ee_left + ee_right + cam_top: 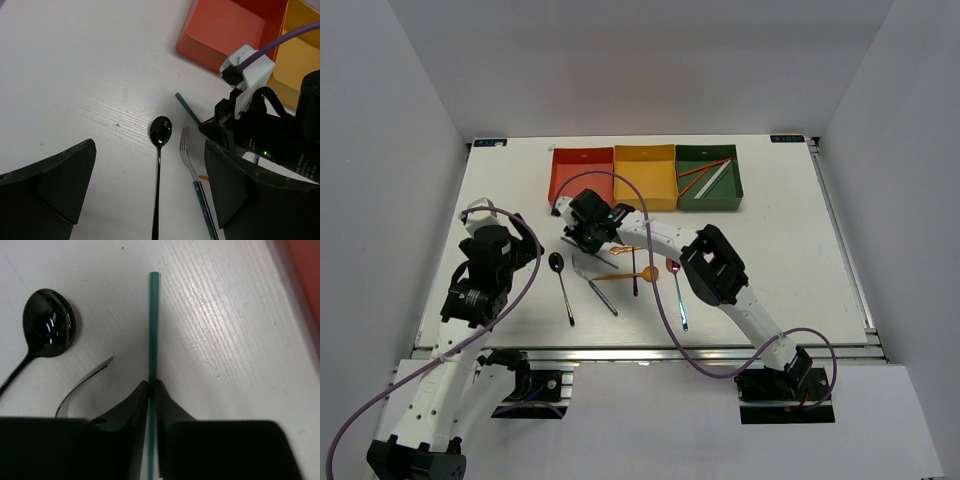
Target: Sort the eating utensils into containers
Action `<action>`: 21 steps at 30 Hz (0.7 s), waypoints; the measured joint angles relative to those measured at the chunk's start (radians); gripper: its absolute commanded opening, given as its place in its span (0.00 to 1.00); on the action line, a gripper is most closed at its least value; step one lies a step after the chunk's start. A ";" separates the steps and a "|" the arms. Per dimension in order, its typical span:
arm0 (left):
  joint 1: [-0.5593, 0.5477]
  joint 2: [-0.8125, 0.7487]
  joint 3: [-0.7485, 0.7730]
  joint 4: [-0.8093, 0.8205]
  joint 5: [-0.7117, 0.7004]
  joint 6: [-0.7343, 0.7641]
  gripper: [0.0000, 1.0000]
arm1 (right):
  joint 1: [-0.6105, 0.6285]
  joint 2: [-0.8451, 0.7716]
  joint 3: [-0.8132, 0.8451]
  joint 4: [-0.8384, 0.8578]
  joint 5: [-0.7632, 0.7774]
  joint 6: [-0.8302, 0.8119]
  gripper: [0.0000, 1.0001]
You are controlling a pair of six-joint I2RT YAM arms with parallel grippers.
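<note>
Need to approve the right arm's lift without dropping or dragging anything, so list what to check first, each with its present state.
1. Right gripper shut on the teal chopstick: ok, both fingers pinch it.
2. Grip near the stick's middle: cannot tell, the near part is hidden behind the fingers.
3. Silver fork free of the fingers: cannot tell, its tines lie close beside them and its handle runs out of sight.
4. Left gripper out of the way: ok, open above the black spoon.
5. Dark green box has room: ok, a few chopsticks inside, floor showing.
</note>
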 measured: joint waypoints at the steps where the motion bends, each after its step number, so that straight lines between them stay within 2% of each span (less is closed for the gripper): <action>1: 0.000 0.000 0.000 0.000 0.001 0.000 0.98 | -0.005 0.001 0.000 0.003 -0.013 0.005 0.05; 2: 0.000 0.000 0.000 0.000 0.001 0.001 0.98 | -0.011 0.001 0.000 0.006 -0.031 0.013 0.00; 8: 0.000 0.001 0.000 0.001 0.005 0.002 0.98 | -0.035 -0.013 -0.045 0.075 -0.083 0.074 0.00; 13: 0.000 0.004 0.000 0.001 0.013 0.003 0.98 | -0.063 -0.086 -0.152 0.162 -0.156 0.182 0.00; 17: 0.000 0.006 0.000 0.001 0.019 0.003 0.98 | -0.135 -0.235 -0.262 0.276 -0.277 0.327 0.00; 21: 0.000 0.005 0.000 0.001 0.020 0.003 0.98 | -0.291 -0.488 -0.438 0.465 -0.337 0.512 0.00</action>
